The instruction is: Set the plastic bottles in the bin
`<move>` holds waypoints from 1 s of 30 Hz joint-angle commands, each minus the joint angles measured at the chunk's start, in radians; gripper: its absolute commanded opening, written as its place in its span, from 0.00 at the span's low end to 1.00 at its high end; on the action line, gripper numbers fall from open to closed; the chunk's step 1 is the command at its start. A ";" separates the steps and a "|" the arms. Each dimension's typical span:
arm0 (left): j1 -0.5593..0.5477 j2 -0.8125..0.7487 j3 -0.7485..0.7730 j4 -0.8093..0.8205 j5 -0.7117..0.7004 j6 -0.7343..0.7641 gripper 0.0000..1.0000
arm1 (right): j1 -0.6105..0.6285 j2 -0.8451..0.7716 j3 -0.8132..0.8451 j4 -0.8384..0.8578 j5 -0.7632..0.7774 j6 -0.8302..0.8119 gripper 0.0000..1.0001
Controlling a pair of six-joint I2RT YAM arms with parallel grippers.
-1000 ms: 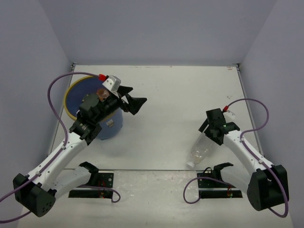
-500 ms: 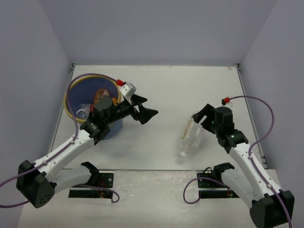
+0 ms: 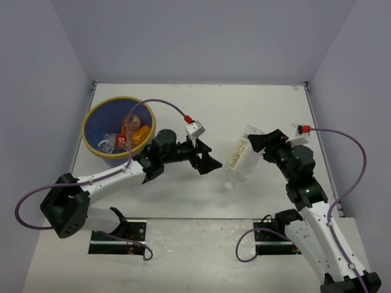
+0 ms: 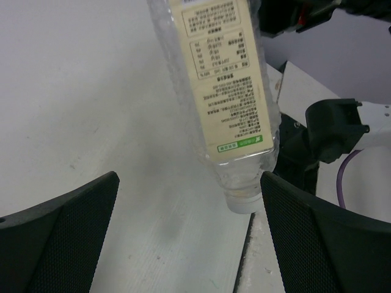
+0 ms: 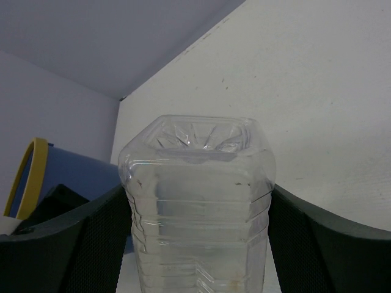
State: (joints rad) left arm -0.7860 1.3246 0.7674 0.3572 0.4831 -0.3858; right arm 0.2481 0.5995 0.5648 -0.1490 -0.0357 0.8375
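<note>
Clear bottle (image 3: 239, 160) with the cream label hangs neck-down, well right of the bin (image 3: 85, 131) — your right gripper (image 3: 258, 141) pinches its base. Your left gripper (image 3: 208, 160), jaws spread, faces it — a handover, I judge. Next, close left around the body before right lets go.

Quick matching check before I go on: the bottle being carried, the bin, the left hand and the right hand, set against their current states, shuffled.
1. clear bottle
2. bin
3. left hand
4. right hand

a. open, nothing in it
b. shut on the base end of the clear bottle
c. tilted, neck lowest
d. orange bottles inside

Pairs: 1-c, 2-d, 3-a, 4-b
</note>
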 commanded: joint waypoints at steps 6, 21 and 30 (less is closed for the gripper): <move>-0.101 0.118 0.024 0.096 0.000 -0.036 1.00 | -0.002 0.018 0.069 -0.092 0.083 0.180 0.00; -0.144 0.249 0.106 0.083 0.008 -0.060 1.00 | -0.001 -0.004 0.023 -0.045 0.183 0.292 0.00; -0.145 0.274 0.125 0.108 0.060 -0.068 0.19 | -0.001 0.031 0.030 -0.063 0.177 0.250 0.00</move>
State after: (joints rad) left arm -0.9222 1.5999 0.8481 0.3861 0.4921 -0.4640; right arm 0.2416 0.6115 0.5865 -0.2433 0.1473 1.0813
